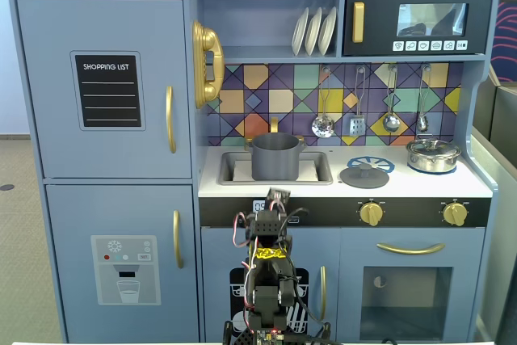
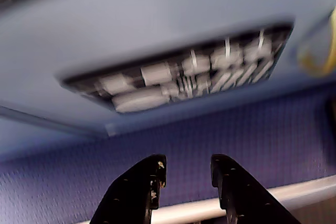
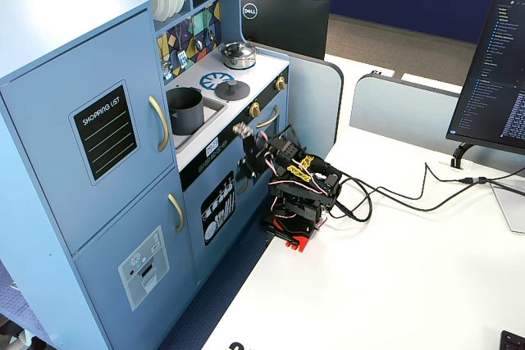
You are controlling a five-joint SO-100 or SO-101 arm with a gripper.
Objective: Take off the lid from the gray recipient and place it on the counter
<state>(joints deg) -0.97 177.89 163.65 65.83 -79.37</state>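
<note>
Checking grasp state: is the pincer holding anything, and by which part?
Nothing is held. In the wrist view the pincer is open with an empty gap. The lid lies on the counter, beside the uncovered gray pot.

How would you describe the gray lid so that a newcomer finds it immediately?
Look at the blue toy kitchen's pale counter, to the right of the sink in a fixed view. The lid lies flat there, partly over the blue printed burner mark. It is a matte dark-gray disc with a small knob, unlike the shiny silver pot further right.
</note>
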